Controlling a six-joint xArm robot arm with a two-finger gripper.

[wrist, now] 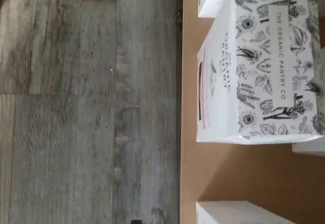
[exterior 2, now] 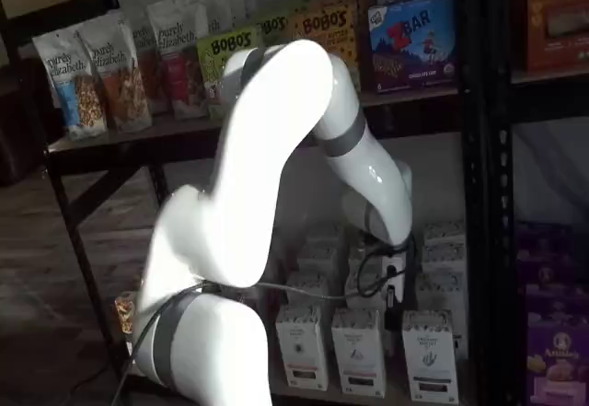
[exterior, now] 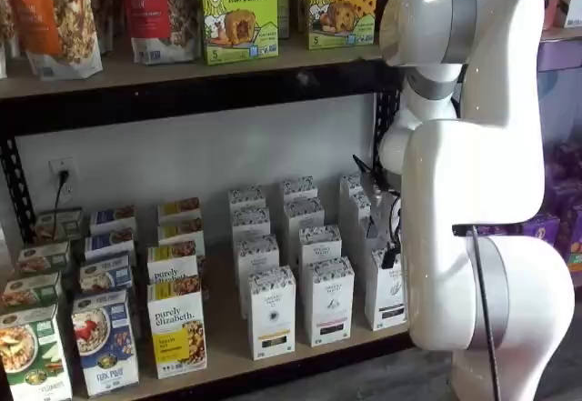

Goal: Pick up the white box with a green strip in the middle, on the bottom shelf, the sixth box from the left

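Observation:
The white box stands at the right end of the front row on the bottom shelf, with a small dark emblem on its front. The arm covers its right edge. It also shows in a shelf view. My gripper hangs just above and slightly behind the box, with a black cable beside it; its fingers show only as dark shapes. In a shelf view the gripper sits low among the white cartons. The wrist view shows a white carton with a patterned top at the board's front edge; I cannot tell whether it is the same box.
Like white cartons stand in rows beside and behind the box, one with an orange-yellow band. Purely Elizabeth and other cereal boxes fill the left. The upper board carries Bobo's boxes. A black upright stands close on the right. Wood floor lies below.

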